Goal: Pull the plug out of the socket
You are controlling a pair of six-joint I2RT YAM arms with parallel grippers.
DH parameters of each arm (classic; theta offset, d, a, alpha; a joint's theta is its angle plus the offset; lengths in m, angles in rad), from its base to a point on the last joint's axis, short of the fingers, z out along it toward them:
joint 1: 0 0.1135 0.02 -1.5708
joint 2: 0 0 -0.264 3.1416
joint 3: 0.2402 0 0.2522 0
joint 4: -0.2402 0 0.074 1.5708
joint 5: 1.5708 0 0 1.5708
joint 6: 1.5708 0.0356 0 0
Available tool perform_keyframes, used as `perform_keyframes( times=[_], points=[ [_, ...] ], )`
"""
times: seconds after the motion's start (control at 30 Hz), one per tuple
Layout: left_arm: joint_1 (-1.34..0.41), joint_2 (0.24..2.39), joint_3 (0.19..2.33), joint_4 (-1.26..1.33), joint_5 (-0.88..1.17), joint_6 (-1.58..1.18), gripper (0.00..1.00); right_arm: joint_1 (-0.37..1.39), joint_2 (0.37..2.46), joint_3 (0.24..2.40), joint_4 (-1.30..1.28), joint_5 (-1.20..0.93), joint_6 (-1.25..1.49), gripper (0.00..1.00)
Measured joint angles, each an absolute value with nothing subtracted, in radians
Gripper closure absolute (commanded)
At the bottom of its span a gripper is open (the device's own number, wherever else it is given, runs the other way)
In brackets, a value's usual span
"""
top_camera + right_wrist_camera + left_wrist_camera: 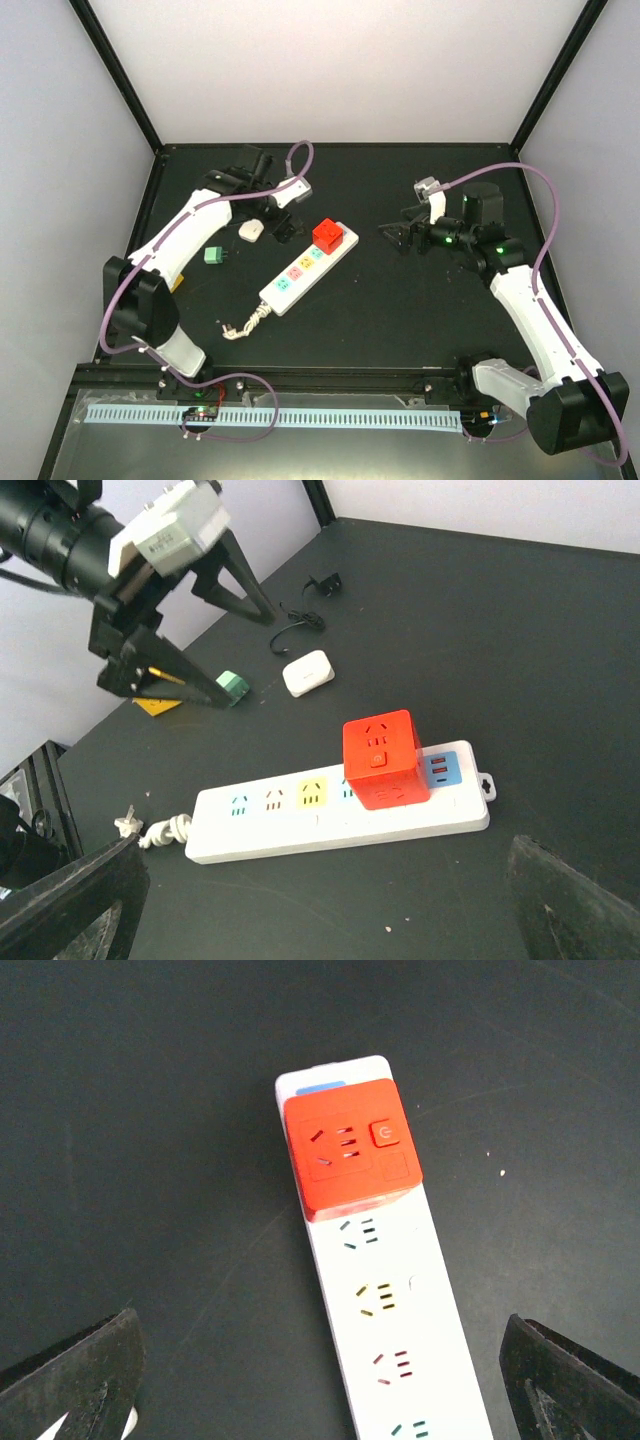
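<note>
The left fingers (85, 1375) spread wide and empty, just left of the red plug (328, 234). It is seated in the far end of the socket (295, 275), which lies on the surface (400, 320). The right fingers (70, 900), equally wide and empty, hang apart to the right.

A matte black table (400, 300) is boxed in by 3 plain pale walls (340, 60), which meet at black frame struts (114, 70). A white perforated strip (330, 417) runs along its near edge. The light is soft and even.
</note>
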State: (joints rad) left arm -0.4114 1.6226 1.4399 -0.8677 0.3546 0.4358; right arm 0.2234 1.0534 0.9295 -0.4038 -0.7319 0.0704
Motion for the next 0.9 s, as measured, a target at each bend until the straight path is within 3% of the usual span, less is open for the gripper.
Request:
perform_keyframes(
  times=[0.7, 0.9],
  points=[
    [-0.580, 1.934, 1.525, -0.734, 0.198, 0.294, 0.01, 0.151, 1.002, 0.855, -0.319, -0.766, 0.145, 0.00],
    [-0.583, 1.962, 1.541, -0.723, 0.176, 0.275, 0.15, 0.139, 0.996, 0.839, -0.298, -0.771, 0.164, 0.00]
  ],
)
